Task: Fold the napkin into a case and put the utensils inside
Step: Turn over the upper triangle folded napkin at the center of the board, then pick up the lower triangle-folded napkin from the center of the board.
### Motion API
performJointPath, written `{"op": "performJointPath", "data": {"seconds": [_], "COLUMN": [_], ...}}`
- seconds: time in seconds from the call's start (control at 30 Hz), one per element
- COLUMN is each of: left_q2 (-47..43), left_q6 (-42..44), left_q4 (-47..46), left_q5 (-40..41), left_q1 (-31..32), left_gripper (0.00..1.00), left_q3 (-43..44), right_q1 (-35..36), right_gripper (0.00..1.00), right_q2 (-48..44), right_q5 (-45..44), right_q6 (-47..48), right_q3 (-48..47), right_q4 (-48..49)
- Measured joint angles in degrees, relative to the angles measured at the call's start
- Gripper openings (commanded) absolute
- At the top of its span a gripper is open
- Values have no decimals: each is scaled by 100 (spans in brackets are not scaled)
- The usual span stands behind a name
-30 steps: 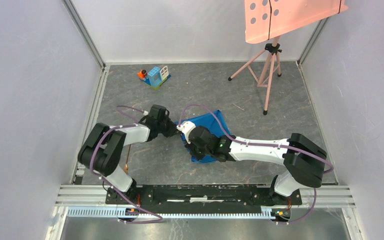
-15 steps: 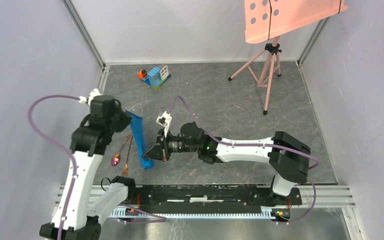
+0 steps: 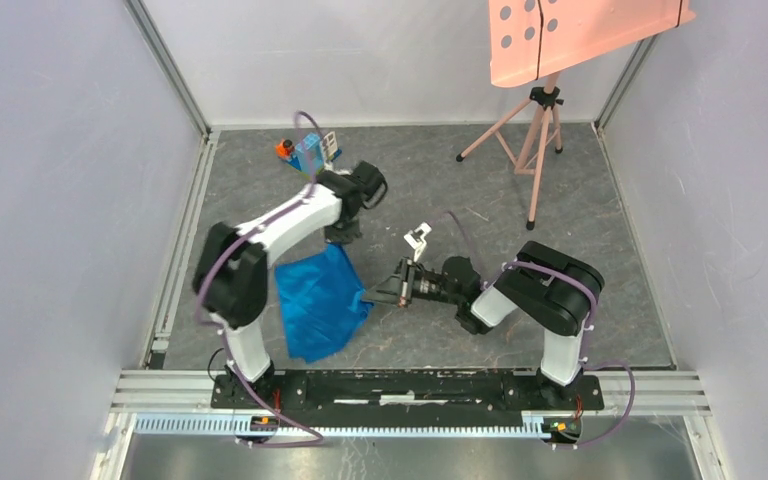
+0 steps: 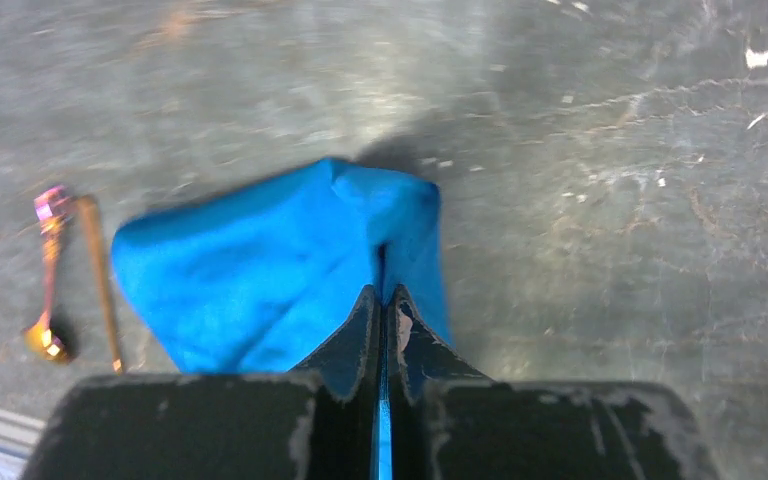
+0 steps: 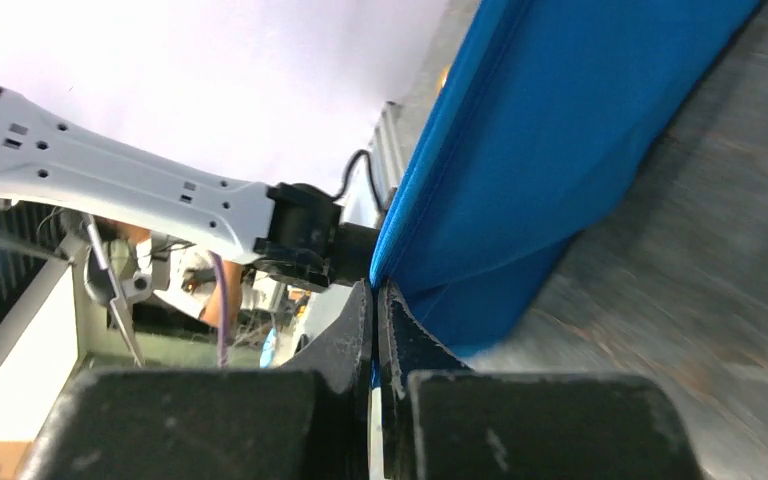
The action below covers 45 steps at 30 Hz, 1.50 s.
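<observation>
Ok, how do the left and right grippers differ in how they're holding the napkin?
The left gripper pinches the napkin's far end from above, pointing down; the right gripper pinches its right side, lying nearly level. The left arm stretches far from its base; the right arm also reaches far from its base. Both are shut on the napkin.

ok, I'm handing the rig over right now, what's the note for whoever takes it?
Left gripper: shut on the far end of the napkin.
Right gripper: shut on the napkin's edge on its own side.
Napkin: held between both grippers, loose and wrinkled, not folded into a case.
Utensils: lying on the table beside the napkin, outside it; only the left wrist view shows them.
Done: no step finished.
Left: fold the case, then put both utensils in.
</observation>
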<state>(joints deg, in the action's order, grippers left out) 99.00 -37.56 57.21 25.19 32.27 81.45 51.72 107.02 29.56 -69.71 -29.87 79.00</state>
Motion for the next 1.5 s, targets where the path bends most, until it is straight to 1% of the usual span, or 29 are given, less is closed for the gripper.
{"op": "performJointPath", "data": {"seconds": [0.07, 0.13, 0.33, 0.4, 0.43, 0.47, 0.5, 0.53, 0.57, 0.6, 0.67, 0.7, 0.77, 0.87, 0.9, 0.97, 1.07, 1.1, 1.17, 1.27, 1.33, 1.4, 1.5], "left_q2": [774, 1239, 1794, 2002, 2085, 2186, 2264, 2315, 2330, 2332, 2234, 2124, 1711, 739, 339, -450, -1773, -2227, -2830, -3497, -3910, -4264, -4745], "left_q6": [98, 153, 184, 195, 199, 203, 216, 251, 299, 356, 457, 496, 551, 597, 603, 605, 601, 599, 592, 472, 321, 177, 50], "left_q4": [-168, -341, -898, -1088, -1154, -1226, -1314, -1399, -1519, -1663, -1969, -2114, -2378, -2608, -2662, -2778, -3032, -3069, -3060, -2957, -2844, -2800, -2717], "left_q5": [-76, -249, -975, -1294, -1401, -1550, -1690, -1805, -1884, -1996, -2221, -2393, -2710, -3097, -3185, -3314, -3432, -3440, -3425, -3265, -3143, -3069, -2959], "left_q1": [227, 428, 730, 765, 774, 778, 778, 778, 772, 754, 713, 691, 658, 632, 632, 632, 581, 546, 487, 411, 378, 372, 369], "left_gripper": [2, 2, 2, 5, 9, 15, 26, 34, 44, 50, 56, 58, 61, 65, 66, 67, 69, 69, 70, 70, 70, 70, 70], "left_q3": [227, 448, 1005, 1176, 1231, 1292, 1325, 1327, 1325, 1320, 1276, 1196, 872, 166, -94, -614, -1668, -2081, -2667, -3482, -3976, -4293, -4553], "right_q1": [-306, -538, -1226, -1438, -1526, -1631, -1716, -1792, -1856, -1895, -1939, -1963, -1985, -2000, -2002, -1985, -1818, -1722, -1499, -1169, -855, -503, -146], "right_gripper": [0, 0, 0, 1, 6, 14, 22, 30, 36, 42, 51, 56, 62, 67, 68, 74, 76, 76, 81, 82, 82, 82, 76], "right_q2": [2, -4, -175, -269, -334, -463, -627, -820, -1056, -1346, -1821, -2074, -2544, -2922, -2986, -3049, -3032, -3021, -2994, -2868, -2739, -2671, -2623], "right_q5": [90, 203, 542, 654, 693, 748, 787, 820, 881, 925, 907, 874, 748, 470, 435, 398, 240, 129, -201, -752, -1300, -1893, -2579], "right_q6": [42, 179, 782, 1121, 1287, 1537, 1792, 2065, 2387, 2761, 3327, 3609, 4094, 4555, 4612, 4649, 4579, 4544, 4457, 4295, 4194, 4116, 4087], "right_q3": [407, 741, 1467, 1582, 1617, 1637, 1641, 1639, 1633, 1620, 1576, 1530, 1368, 1126, 1095, 1043, 890, 828, 673, 348, 42, -188, -365], "right_q4": [103, 125, 52, -186, -343, -651, -994, -1373, -1853, -2474, -3469, -3985, -4940, -5834, -5993, -6175, -6356, -6413, -6583, -6916, -7237, -7563, -7899]}}
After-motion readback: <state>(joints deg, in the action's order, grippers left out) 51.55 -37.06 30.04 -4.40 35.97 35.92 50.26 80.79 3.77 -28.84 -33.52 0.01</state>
